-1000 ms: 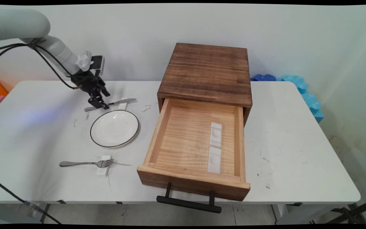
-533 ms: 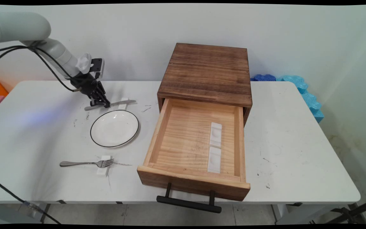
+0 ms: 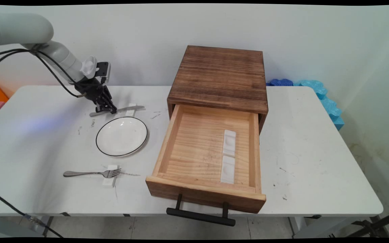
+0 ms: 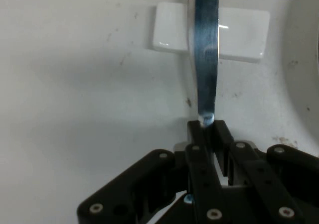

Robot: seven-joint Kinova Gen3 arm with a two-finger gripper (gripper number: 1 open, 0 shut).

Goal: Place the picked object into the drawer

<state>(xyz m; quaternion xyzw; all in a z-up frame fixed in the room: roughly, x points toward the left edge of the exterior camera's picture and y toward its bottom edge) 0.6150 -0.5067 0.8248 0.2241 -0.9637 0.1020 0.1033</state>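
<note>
While its jaws pinch the knife (image 4: 206, 59) handle on the counter (image 3: 46, 141), the gripper (image 3: 106, 108) should lift level, clear of the plate (image 3: 121, 136).

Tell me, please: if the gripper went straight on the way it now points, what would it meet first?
The gripper is shut on the knife and points down at the table, so it would probably meet the table first, right beneath the knife. The white rest lies farther along the blade, not in that line.

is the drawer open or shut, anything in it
Open: the drawer is pulled well out of the cabinet, handle toward the camera. Inside lie two white rests, end to end.
</note>
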